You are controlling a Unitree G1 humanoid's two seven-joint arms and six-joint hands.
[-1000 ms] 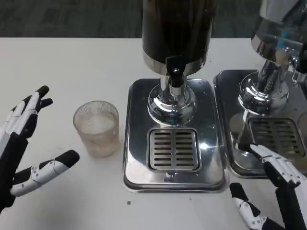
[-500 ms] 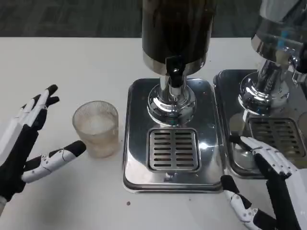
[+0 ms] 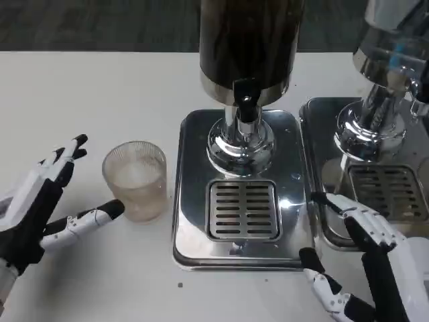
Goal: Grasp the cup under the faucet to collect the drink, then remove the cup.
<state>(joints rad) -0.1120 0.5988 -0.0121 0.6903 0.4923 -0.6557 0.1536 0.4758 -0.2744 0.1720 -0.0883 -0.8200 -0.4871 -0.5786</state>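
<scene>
Although the task calls for a drink to be collected, nothing in the way of filling looks done — the cup (image 3: pixel 135 180) stands on the white table (image 3: pixel 100 87) just left of the dispenser's drip tray (image 3: pixel 190 201), not under the faucet (image 3: pixel 246 100), and I cannot tell whether it holds any liquid. By my reading, the grasp itself is the step in hand; carrying the cup onto the grate (image 3: pixel 242 209), drawing the drink and taking the cup away all remain.

Left of the cup, the left hand (image 3: pixel 40 204) holds nothing: its fingers are spread wide, the thumb tip lying just beside the cup's base and the other fingertips reaching up toward its rim, close but apparently not touching. To the right of the tray, the right hand (image 3: pixel 365 258) is likewise spread and empty, near the tray's front corner.

The cup is a squat, clear tumbler with fine vertical ribbing, probably slick to the touch. The tray is polished, mirror-like metal with rounded corners, its slotted grate set before a bulbous chrome base — above it rises a dark cylindrical tank (image 3: pixel 251 40). A second chrome dispenser (image 3: pixel 382 100) stands right of the first.
</scene>
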